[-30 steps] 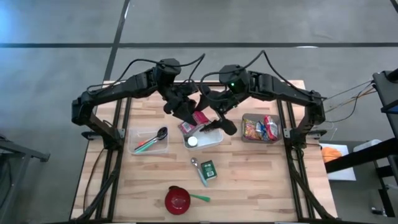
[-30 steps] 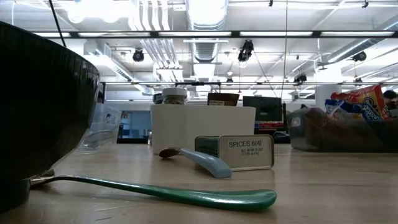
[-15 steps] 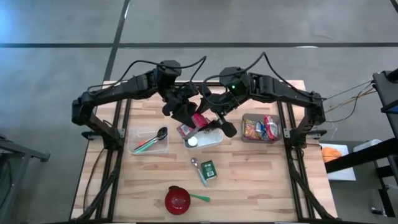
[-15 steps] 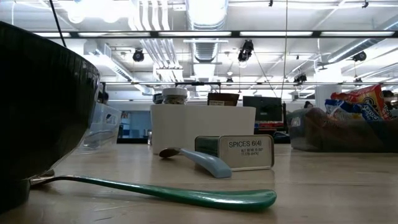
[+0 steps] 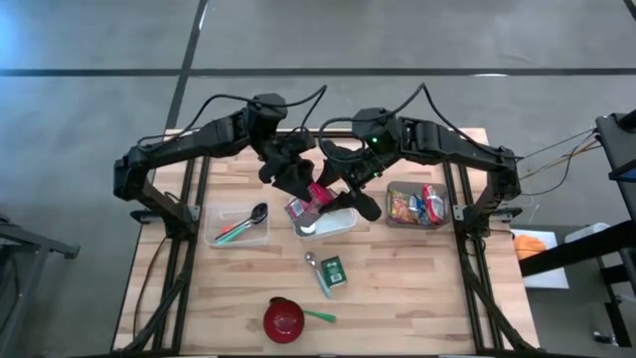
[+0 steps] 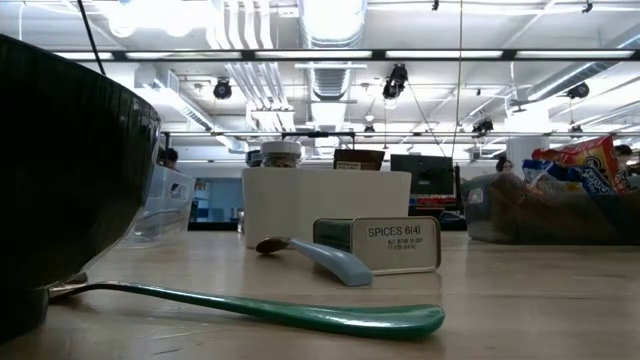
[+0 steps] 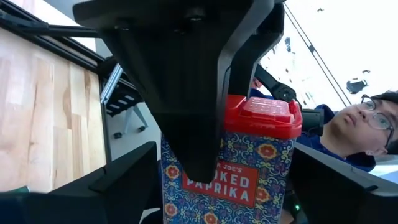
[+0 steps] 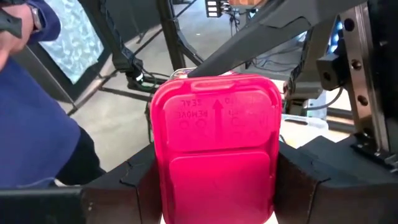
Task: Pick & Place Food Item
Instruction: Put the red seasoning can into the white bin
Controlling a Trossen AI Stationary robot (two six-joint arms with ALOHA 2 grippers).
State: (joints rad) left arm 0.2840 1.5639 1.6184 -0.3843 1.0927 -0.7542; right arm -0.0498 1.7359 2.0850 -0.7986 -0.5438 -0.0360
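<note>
Above the surface [image 5: 417,278], our two arms meet over the white tray [image 5: 341,223], passing a paprika tin [image 5: 319,195] in mid-air. The right hand [image 8: 214,186] pinches its red lid [image 8: 213,146]; the left hand [image 7: 205,180] spreads off the blue body. We judge the left should clear fully before the right carries the tin away, level.
</note>
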